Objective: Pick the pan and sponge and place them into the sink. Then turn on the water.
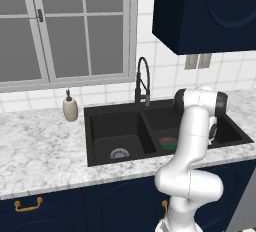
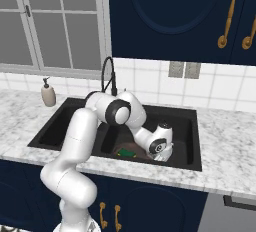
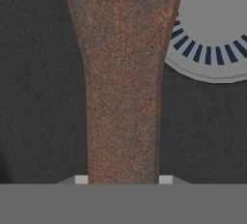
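Down in the right basin of the sink [image 2: 186, 162], the gripper [image 3: 123, 179] is clamped on the pan handle [image 3: 123, 83], drain [image 3: 214, 30] at two o'clock. The sponge [image 2: 127, 152] lies in that basin. The pan [image 2: 142, 152] looks rigid and heavy; gripped far out on the handle, it'll want to tip.

The white arm [image 2: 95, 141] bends down into the right basin of the black sink [image 2: 192, 163], its hand low by the near wall. The green-topped sponge [image 2: 127, 152] lies in that basin on the dark pan [image 2: 137, 151]. The black coil faucet [image 2: 109, 76] stands behind; a soap dispenser [image 2: 48, 94] sits on the marble tabletop [image 2: 225, 146], left.
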Tool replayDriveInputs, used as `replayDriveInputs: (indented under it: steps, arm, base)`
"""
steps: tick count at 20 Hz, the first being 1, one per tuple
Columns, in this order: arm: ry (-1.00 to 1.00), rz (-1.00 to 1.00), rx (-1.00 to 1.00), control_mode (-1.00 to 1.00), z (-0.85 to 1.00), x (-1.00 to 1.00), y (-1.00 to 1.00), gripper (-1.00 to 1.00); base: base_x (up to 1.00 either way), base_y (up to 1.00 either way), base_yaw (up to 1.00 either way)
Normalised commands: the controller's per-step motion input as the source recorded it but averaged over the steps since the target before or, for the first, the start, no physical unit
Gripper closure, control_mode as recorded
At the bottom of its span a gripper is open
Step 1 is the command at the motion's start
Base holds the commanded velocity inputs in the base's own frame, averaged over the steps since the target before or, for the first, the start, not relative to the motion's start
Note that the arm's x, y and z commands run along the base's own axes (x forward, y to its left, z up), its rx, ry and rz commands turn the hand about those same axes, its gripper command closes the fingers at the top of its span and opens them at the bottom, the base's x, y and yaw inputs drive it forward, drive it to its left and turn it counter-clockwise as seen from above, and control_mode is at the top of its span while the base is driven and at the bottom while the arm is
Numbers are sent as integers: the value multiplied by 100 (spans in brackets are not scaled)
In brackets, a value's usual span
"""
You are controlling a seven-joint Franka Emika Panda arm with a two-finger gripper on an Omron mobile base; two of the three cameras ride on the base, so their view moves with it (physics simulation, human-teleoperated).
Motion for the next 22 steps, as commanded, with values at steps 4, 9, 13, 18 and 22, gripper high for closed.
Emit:
replayDriveInputs:
  steps: [4,9,13,18,22]
  arm:
    - [0,0,0,-100,0,0,0,-100]
    - [0,0,0,-100,12,0,0,-100]
    - [-1,0,2,-100,49,-11,0,-100]
    - [-5,0,4,-100,79,-32,0,-100]
    - [-6,0,4,-100,73,-14,7,-100]
  base:
    - [0,0,0]
    - [0,0,0]
    - [0,0,0]
    - [0,0,0]
    - [0,0,0]
